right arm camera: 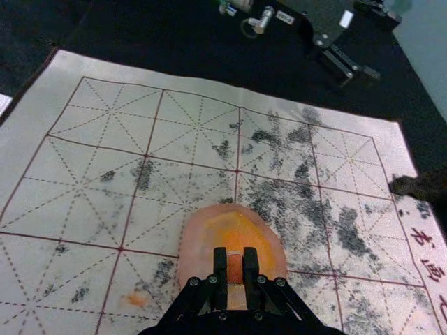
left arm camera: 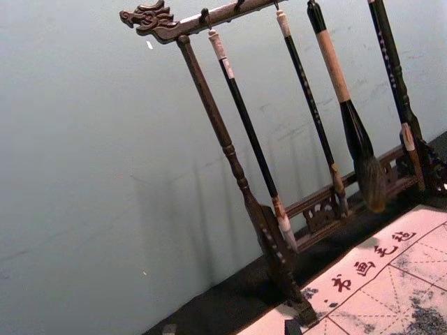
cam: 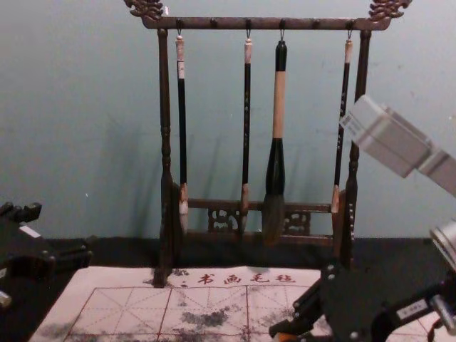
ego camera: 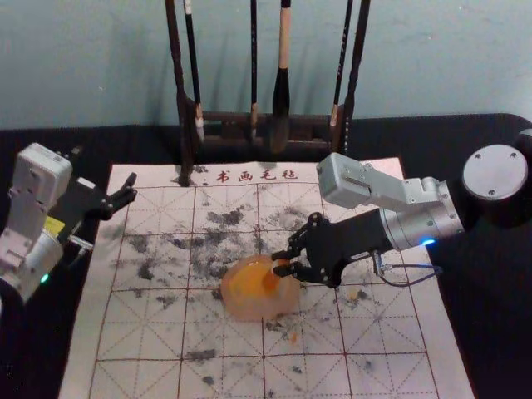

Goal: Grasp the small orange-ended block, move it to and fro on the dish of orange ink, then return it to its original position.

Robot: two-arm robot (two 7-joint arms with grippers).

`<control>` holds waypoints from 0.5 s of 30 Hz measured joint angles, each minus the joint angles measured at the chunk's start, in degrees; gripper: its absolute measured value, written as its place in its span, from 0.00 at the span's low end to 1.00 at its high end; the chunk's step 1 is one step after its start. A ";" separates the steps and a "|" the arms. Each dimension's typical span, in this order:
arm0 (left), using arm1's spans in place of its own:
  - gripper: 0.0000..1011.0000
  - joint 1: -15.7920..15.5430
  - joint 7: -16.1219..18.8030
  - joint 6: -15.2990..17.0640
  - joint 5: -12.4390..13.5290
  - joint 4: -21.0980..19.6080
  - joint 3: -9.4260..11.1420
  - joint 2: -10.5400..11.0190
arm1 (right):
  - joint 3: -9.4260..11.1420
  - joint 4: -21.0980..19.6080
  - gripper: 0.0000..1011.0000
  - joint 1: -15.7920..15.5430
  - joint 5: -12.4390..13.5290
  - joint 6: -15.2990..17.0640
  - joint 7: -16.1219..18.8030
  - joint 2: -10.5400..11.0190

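Over the right part of the round translucent dish [ego camera: 241,309], my right gripper [ego camera: 281,263] reaches in from the right. In the right wrist view, the right gripper [right arm camera: 235,269] is shut on the small block [right arm camera: 235,268], whose orange part shows between the fingertips, over the orange ink of the dish [right arm camera: 197,244]. Whether the block touches the dish is unclear. The chest view has the block's orange part [cam: 286,336] low down at the fingertips. My left gripper [ego camera: 130,189] is parked open and empty by the mat's back left corner; its left wrist view shows the left gripper [left arm camera: 230,328] with tips apart.
Behind the mat, a dark wooden rack [cam: 263,24] holds hanging brushes, including a thick one [cam: 278,107]. The white gridded mat [ego camera: 141,332] has black ink smudges and small orange spots near the dish. Black cloth [ego camera: 449,133] surrounds the mat, with the wall behind.
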 joint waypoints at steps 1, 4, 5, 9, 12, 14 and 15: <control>0.99 0.00 0.00 0.00 0.00 0.00 0.00 0.00 | -0.03 -0.14 0.13 -0.03 0.02 -0.01 0.06 0.05; 0.99 0.00 0.00 0.00 0.00 0.00 0.00 0.00 | -0.17 -0.59 0.13 -0.18 0.15 -0.13 0.25 0.13; 0.99 0.00 0.00 0.00 0.00 0.00 0.00 0.00 | -0.25 -0.74 0.13 -0.23 0.22 -0.19 0.37 0.13; 0.99 0.00 0.00 0.00 0.00 0.00 0.00 0.00 | -0.47 -0.92 0.13 -0.26 0.40 -0.39 0.51 -0.09; 0.99 0.00 0.00 0.00 0.00 0.00 0.00 0.00 | -0.65 -0.93 0.13 -0.20 0.48 -0.47 0.64 -0.38; 0.99 0.00 0.00 0.00 0.00 0.00 0.00 0.00 | -0.81 -0.84 0.13 -0.06 0.53 -0.55 0.72 -0.69; 0.99 0.00 0.00 0.00 0.00 0.00 0.00 0.00 | -0.89 -0.74 0.13 0.00 0.53 -0.59 0.74 -0.81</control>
